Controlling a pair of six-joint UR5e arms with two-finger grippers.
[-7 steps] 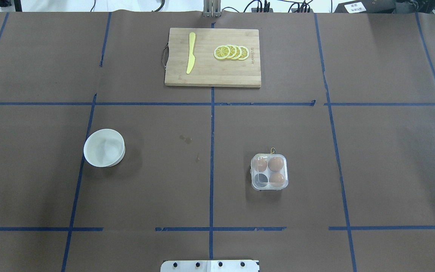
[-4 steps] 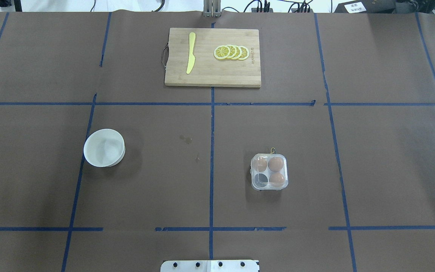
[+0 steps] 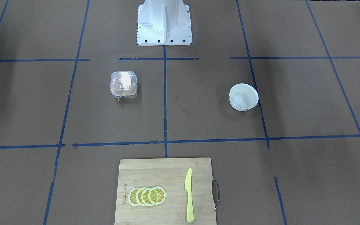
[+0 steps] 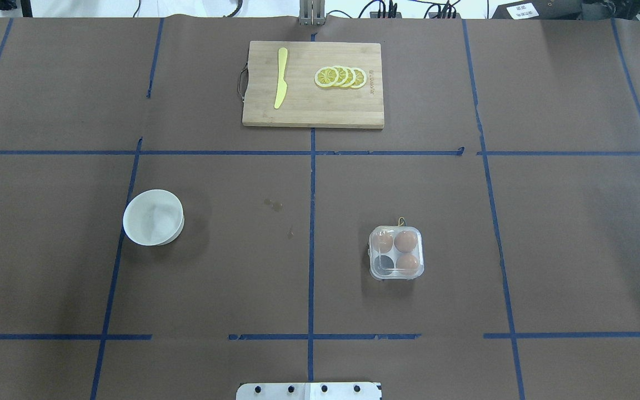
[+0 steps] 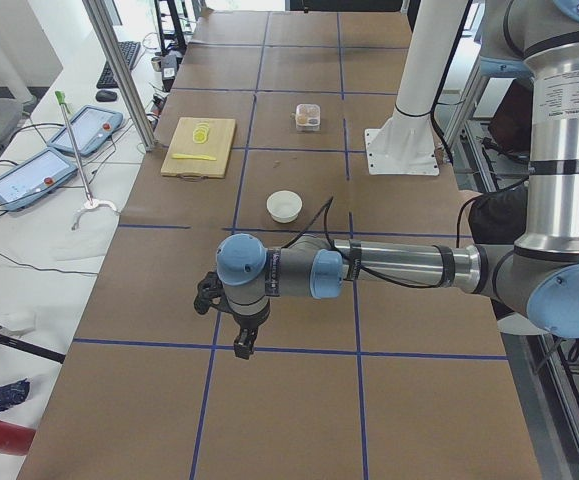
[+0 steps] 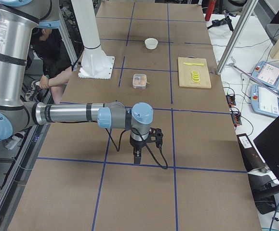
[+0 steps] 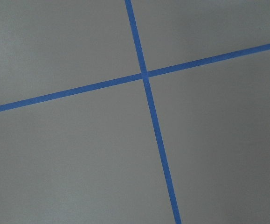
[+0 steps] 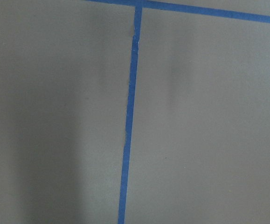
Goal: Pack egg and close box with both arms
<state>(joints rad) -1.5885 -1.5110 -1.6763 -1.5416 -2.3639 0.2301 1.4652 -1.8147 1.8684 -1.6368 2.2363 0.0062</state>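
Your left pincer [image 5: 241, 346] shows only from the side, hanging over the worktop [image 5: 299, 420] at its left end, and it is wide open. The right pincer [image 6: 136, 157] at the right end also shows only from the side, so you can't tell whether it is apart or together. Well apart from both, right of centre, the box [image 4: 396, 253] holds three eggs [image 4: 405, 241], in every cell but the near-left one. The white bowl [image 4: 153, 217] sits left of centre.
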